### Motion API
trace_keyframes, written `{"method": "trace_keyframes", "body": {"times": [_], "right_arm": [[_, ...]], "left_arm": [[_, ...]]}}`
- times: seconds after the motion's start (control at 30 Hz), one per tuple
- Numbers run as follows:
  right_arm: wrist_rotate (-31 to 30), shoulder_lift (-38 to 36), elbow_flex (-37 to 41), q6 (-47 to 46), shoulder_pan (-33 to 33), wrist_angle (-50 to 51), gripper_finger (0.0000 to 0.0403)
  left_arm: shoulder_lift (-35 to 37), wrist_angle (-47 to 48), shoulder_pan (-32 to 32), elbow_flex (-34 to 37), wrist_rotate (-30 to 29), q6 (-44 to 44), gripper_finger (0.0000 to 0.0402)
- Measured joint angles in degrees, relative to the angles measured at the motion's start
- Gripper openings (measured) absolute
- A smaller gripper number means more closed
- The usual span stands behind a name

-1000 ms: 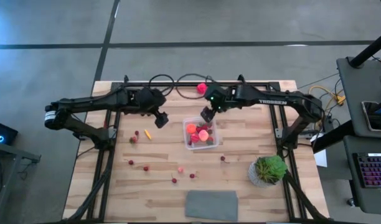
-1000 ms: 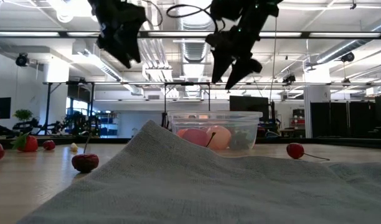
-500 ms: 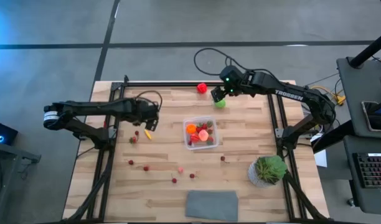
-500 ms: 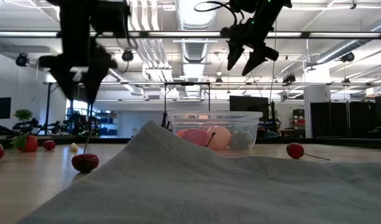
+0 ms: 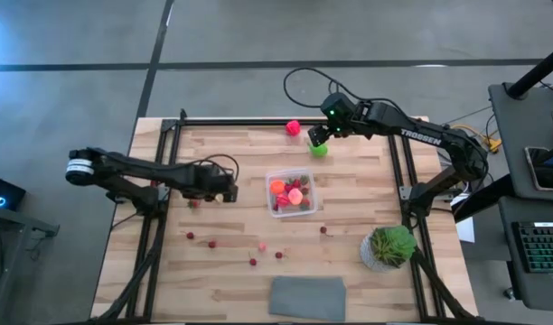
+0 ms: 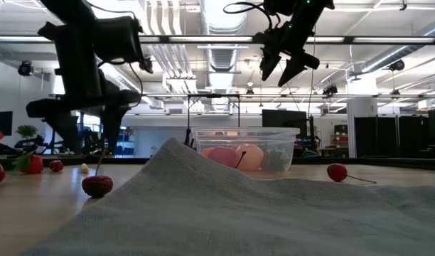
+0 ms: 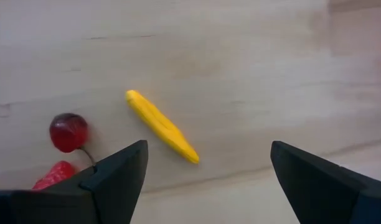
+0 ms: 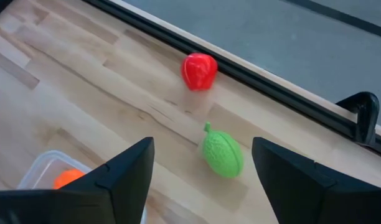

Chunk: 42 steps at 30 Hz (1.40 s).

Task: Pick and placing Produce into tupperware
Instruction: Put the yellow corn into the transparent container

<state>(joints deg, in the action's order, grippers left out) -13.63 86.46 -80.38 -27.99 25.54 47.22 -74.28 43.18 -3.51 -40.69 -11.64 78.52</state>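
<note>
The clear tupperware (image 5: 292, 193) stands mid-table with orange, pink and red produce in it. My left gripper (image 5: 226, 190) is open and low over the table to the tub's left. In its wrist view (image 7: 206, 180) a yellow piece (image 7: 161, 126) lies between and ahead of the fingers, beside a cherry (image 7: 68, 132) and a red piece (image 7: 53, 174). My right gripper (image 5: 314, 137) is open and raised near the far edge, above a green fruit (image 8: 222, 154). A red fruit (image 8: 198, 71) lies beyond it by the rail.
Small red berries (image 5: 211, 242) and a pink piece (image 5: 261, 246) lie scattered toward the near left, and one cherry (image 5: 323, 230) lies near the tub's right. A potted plant (image 5: 388, 246) stands at the near right. A grey cloth (image 5: 307, 298) lies at the near edge.
My right gripper has swung from above the tub toward the far edge and now hangs over the green fruit. My left gripper has moved away from the tub's far left corner, toward the near-left, and has come down low over the yellow piece. Both stay open.
</note>
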Motion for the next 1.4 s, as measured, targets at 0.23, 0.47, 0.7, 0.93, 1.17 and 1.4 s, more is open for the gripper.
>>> {"method": "trace_keyframes", "body": {"times": [0.23,0.47,0.7,0.93,1.17,1.4], "right_arm": [[-0.02,0.06,0.02,1.62,0.02,0.04,0.0266],[-0.07,0.07,0.58,1.68,0.01,0.02,0.0262],[-0.03,0.11,1.50,1.68,0.00,0.07,0.0266],[0.00,0.11,1.52,1.89,0.00,0.03,0.0262],[0.00,0.11,1.53,2.51,0.00,-0.02,0.0266],[0.02,0.11,1.53,2.51,0.00,-0.02,0.0263]], "left_arm": [[-2.73,0.88,0.13,0.02,-0.77,3.37,0.0324],[-5.89,0.96,0.13,0.07,-0.62,5.16,0.0286],[-8.84,0.75,0.13,0.07,-0.63,5.20,0.0230],[-11.20,0.07,0.16,-0.15,-0.96,5.16,0.0190],[-11.08,-0.33,0.16,-0.08,-1.46,5.00,0.0147],[-11.06,-1.26,0.18,-0.01,-1.98,3.17,0.0091]]}}
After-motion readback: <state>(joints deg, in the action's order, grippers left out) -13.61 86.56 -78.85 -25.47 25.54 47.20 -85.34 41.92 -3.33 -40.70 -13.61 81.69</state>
